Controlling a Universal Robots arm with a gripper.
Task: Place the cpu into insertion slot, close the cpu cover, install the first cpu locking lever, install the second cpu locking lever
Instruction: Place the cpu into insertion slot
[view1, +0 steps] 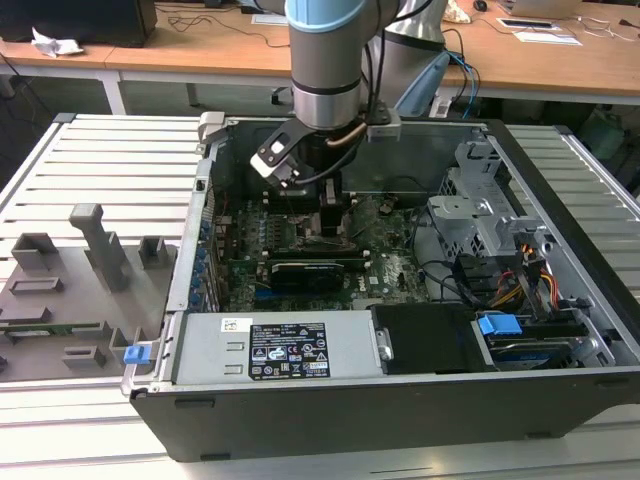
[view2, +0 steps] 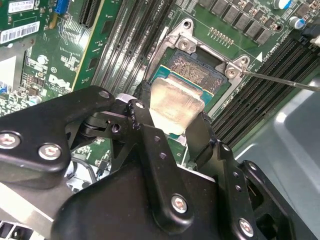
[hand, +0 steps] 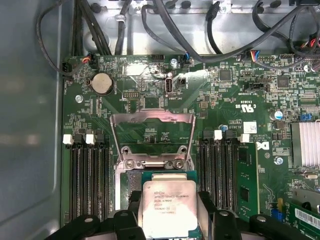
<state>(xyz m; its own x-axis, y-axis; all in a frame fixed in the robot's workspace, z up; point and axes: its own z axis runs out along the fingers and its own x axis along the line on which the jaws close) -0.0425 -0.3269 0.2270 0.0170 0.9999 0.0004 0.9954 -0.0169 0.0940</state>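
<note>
The chip (hand: 169, 207) is pinched by two edges between the gripper's (hand: 170, 212) fingers (view2: 200, 132), over the socket (view2: 196, 70). The second wrist view shows bare pins beside it. The first wrist view shows the cover (hand: 150, 117) swung open. In the exterior view the arm (view1: 325, 60) reaches down at twelve o'clock of the black card (view1: 305, 272).

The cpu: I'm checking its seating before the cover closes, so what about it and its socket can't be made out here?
- Second wrist view: the cpu and the gripper cover the gripper-side half of the insertion slot; seated or hanging above it cannot be told.
- First wrist view: the picture's edge cuts off one side of the cpu; the slot lies mostly under it.
- Exterior view: the gripper's fingers hide the cpu and part of the slot.
</note>
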